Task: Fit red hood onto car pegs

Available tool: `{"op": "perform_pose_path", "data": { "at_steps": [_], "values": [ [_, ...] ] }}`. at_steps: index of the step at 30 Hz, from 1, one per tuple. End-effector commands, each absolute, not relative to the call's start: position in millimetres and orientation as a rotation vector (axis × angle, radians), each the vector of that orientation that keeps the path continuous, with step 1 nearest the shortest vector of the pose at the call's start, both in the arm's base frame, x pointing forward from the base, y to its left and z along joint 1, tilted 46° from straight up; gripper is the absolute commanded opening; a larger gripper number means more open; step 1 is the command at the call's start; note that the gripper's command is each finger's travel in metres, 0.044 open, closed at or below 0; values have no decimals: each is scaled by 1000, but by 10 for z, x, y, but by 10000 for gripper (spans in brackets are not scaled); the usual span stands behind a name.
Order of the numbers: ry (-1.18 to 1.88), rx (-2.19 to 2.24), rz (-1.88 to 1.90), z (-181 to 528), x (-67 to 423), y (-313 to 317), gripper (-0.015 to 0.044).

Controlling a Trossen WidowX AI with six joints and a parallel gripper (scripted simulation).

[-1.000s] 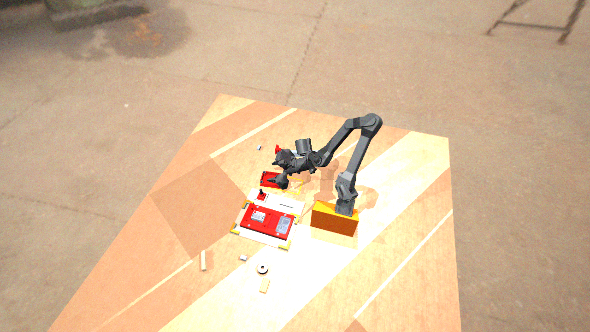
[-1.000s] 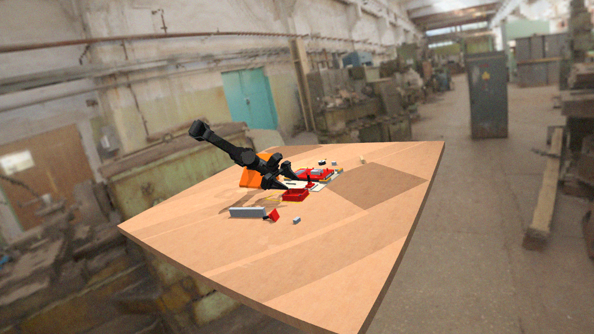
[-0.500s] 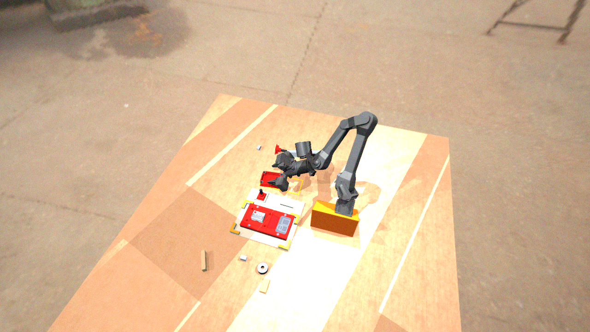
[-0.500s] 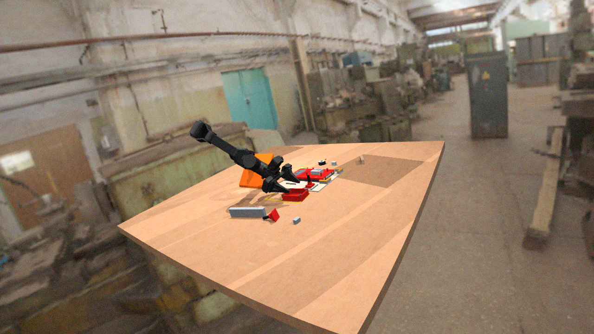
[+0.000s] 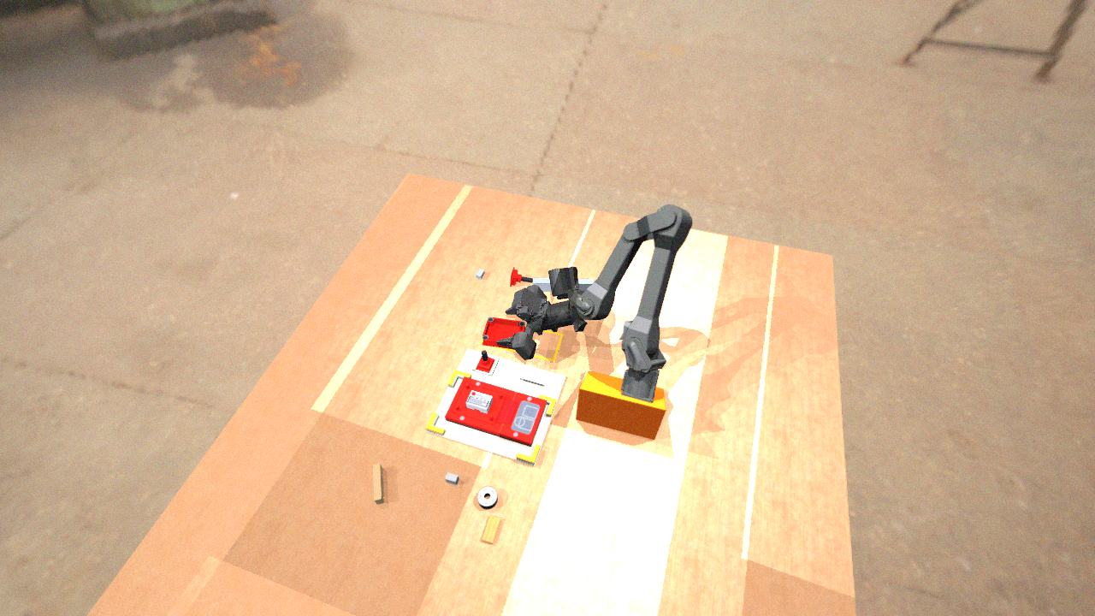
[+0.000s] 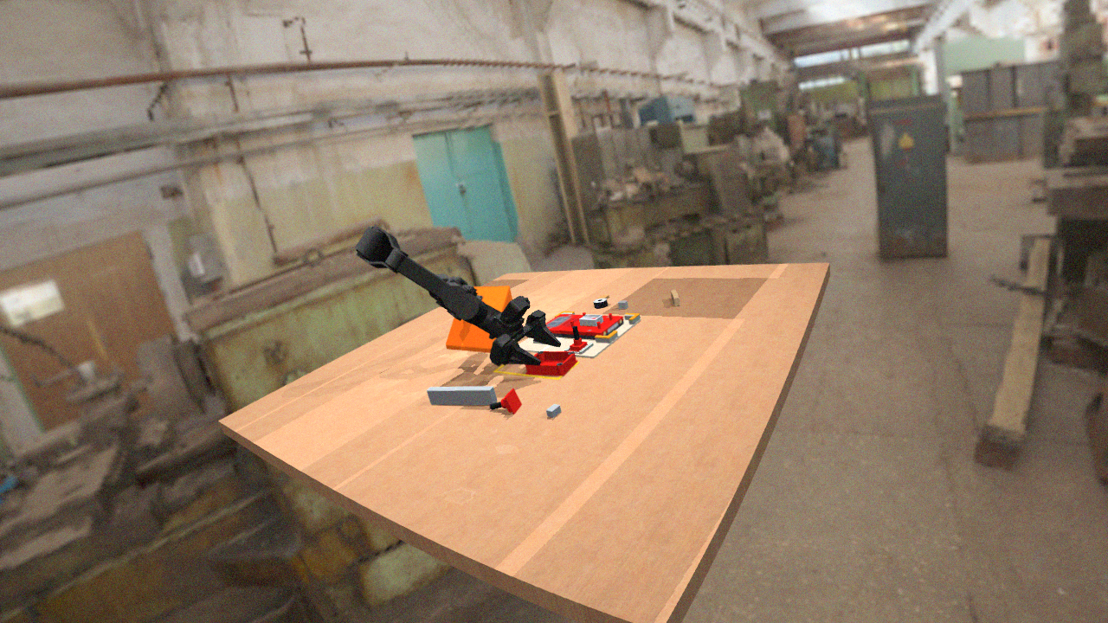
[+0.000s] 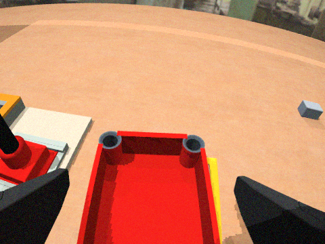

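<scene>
The red hood (image 5: 501, 330) (image 6: 553, 362) (image 7: 149, 213) lies on the table with its hollow side up, and two of its corner bosses show in the wrist view. My gripper (image 5: 522, 327) (image 6: 532, 343) (image 7: 154, 183) is open and empty. It is low over the hood, one finger on each long side, and neither touches it. The red car chassis (image 5: 497, 417) (image 6: 582, 327) sits in its jig nearer the table's front, with the grey engine block (image 5: 480, 400) (image 6: 590, 318) on it. The pegs are too small to make out.
A red stand with a black stick (image 5: 483, 359) (image 7: 18, 154) is on the white mat (image 7: 51, 127) between hood and chassis. A grey bar (image 6: 460, 395), a small grey cube (image 5: 480, 272) (image 6: 553, 410) (image 7: 310, 110), a washer (image 5: 488, 498), wooden blocks (image 5: 378, 482) and the orange arm base (image 5: 616, 410) are around.
</scene>
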State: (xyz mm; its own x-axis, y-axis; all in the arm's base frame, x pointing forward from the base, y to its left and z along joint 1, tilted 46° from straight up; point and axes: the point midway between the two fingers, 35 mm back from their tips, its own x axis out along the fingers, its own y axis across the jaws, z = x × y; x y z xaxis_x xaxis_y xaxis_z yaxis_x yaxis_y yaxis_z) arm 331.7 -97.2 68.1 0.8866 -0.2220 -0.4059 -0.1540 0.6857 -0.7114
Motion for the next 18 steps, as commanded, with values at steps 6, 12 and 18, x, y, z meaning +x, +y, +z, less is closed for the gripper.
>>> {"op": "perform_pose_path", "data": {
  "at_steps": [6, 12, 18],
  "values": [
    [489, -829, -33, 655, 3320, -984, 440],
    [489, -829, -33, 634, 3322, -1005, 440],
    [489, -829, -33, 613, 3324, -1027, 440]
  ]
}}
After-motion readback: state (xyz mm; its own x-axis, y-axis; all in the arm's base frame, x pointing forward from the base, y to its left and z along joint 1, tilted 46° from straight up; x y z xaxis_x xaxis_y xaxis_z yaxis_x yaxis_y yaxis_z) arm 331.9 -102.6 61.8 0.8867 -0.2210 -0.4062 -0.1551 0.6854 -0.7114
